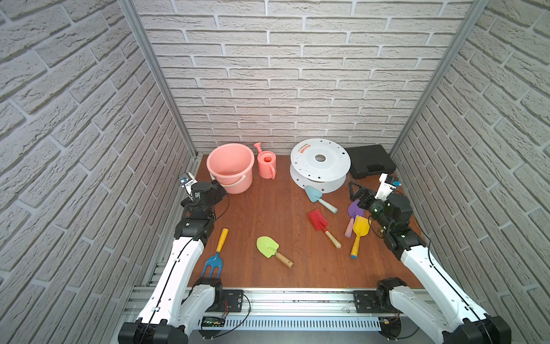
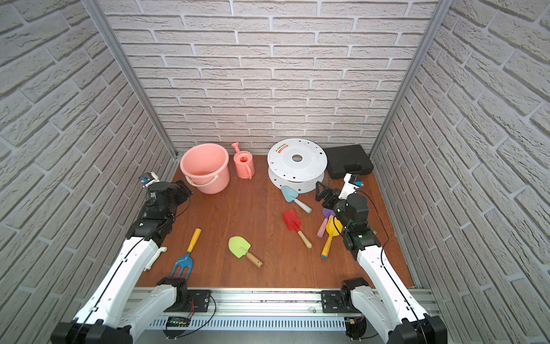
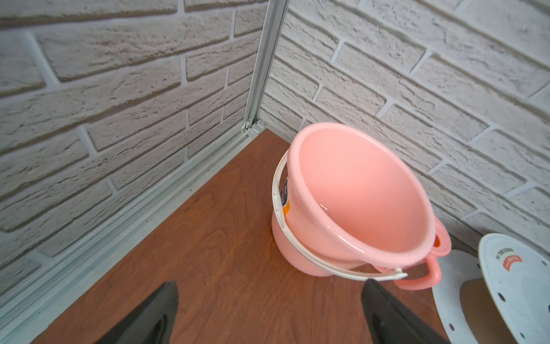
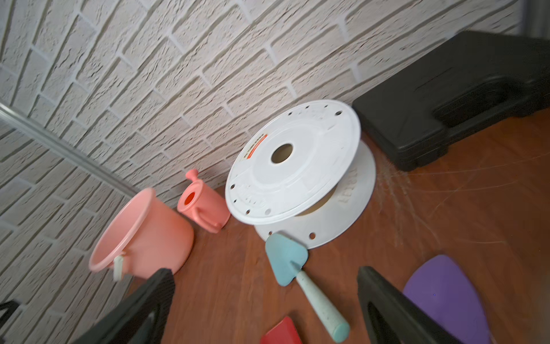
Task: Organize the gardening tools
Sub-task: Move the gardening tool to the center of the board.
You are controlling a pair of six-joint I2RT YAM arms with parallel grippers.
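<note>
Surface (image 1: pixel 268 208) is being occupied by blue fork (image 1: pixel 214 262) near left, lime-green trowel (image 1: pixel 268 247) near centre, and red trowel (image 1: pixel 318 220), pale teal trowel (image 1: pixel 314 193), purple trowel (image 1: pixel 354 210), yellow trowel (image 1: pixel 360 229) at right. Left gripper (image 3: pixel 269 284) and right gripper (image 4: pixel 265 270) are being held released, empty.

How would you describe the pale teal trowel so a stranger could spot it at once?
Find the big white spool by the back wall. Just in front lies the pale teal trowel, blade tip at the spool's lower rim. No other tool is teal; the nearest is a red spade.
</note>
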